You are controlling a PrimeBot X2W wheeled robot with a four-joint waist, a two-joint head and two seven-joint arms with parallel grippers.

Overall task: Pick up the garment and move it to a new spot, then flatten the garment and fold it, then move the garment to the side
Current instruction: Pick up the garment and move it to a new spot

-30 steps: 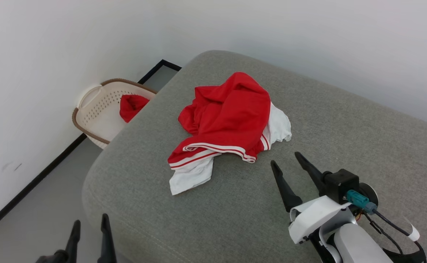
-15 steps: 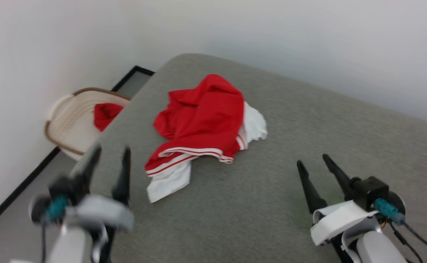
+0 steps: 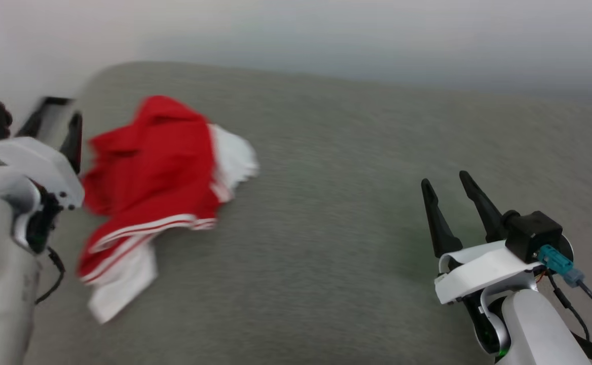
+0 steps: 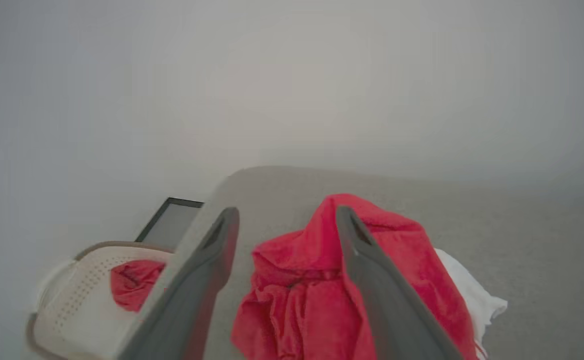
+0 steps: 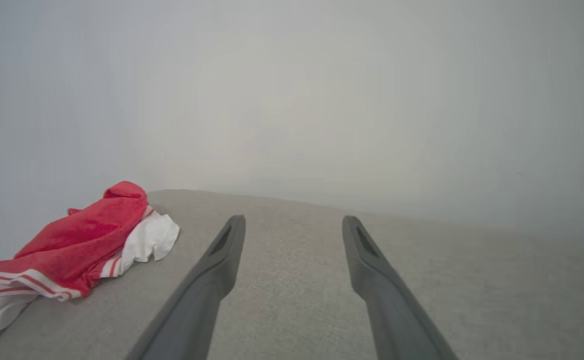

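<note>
Two grippers, both spread wide and empty. The left gripper (image 4: 284, 215) is poised over the garment (image 4: 292, 300), which lies crumpled at the left end of the grey cushion (image 3: 326, 243). The right gripper (image 3: 444, 180) is well apart from it. The garment is judged light and limp (it will sag), so pinch its raised red ridge. The left wrist view adds a basket (image 4: 72, 310) with red cloth beside the cushion. The right wrist view gives the striped hem side-on.

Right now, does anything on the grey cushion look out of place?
The garment lies crumpled in a heap on the grey cushion, with white sleeves sticking out at its edges. Another red cloth sits in the basket beside the cushion. Nothing looks spilled or damaged.
</note>
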